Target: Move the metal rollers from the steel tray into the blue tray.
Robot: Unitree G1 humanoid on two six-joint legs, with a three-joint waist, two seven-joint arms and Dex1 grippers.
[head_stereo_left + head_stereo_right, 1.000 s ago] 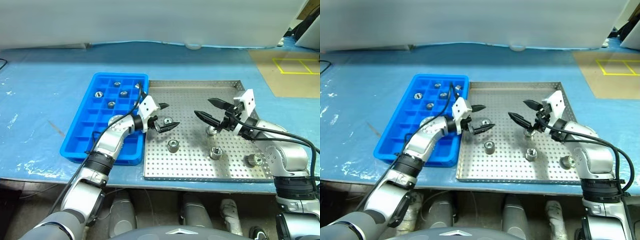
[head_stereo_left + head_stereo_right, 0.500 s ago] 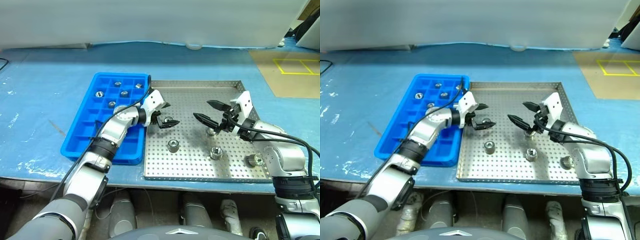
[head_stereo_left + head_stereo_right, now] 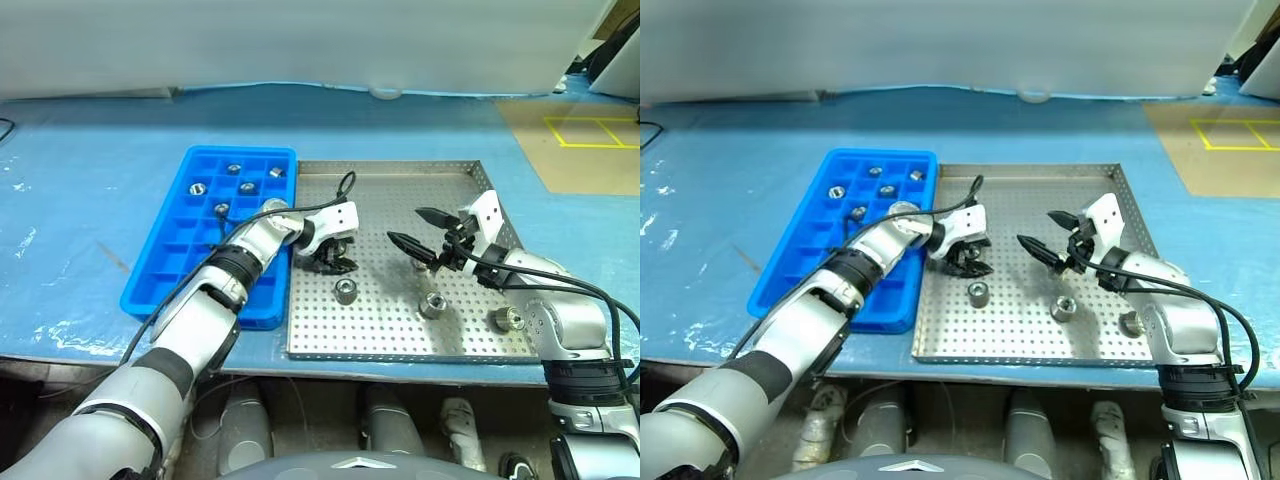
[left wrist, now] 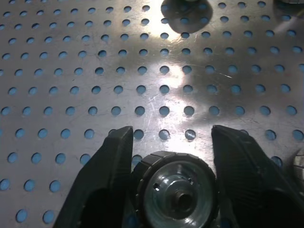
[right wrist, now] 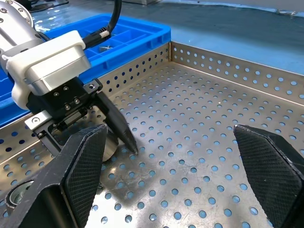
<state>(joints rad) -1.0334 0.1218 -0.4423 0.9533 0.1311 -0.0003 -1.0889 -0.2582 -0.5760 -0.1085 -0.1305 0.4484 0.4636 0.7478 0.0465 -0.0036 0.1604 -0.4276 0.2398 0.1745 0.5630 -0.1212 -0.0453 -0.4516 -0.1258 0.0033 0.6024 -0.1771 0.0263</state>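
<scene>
The steel tray [image 3: 400, 180] holds several loose metal rollers, among them one [image 3: 345, 291] near its front left and one [image 3: 432, 304] near its front middle. My left gripper [image 3: 335, 262] points down onto the tray's left part. In the left wrist view a metal roller [image 4: 175, 190] lies flat on the perforated sheet between both fingers [image 4: 109, 180], which press against its sides. My right gripper [image 3: 405, 226] hovers open above the tray's middle, holding nothing. The blue tray [image 3: 170, 270] lies left of the steel tray with several rollers [image 3: 248, 187] in its far compartments.
Both trays rest on a table covered with blue sheeting [image 3: 90, 180]. Another roller [image 3: 508, 319] lies by the steel tray's front right, close under my right forearm. The steel tray's far half is bare metal.
My left gripper swung right and down onto the steel tray, and its jaws closed in on a roller. The right gripper stayed open and in place.
</scene>
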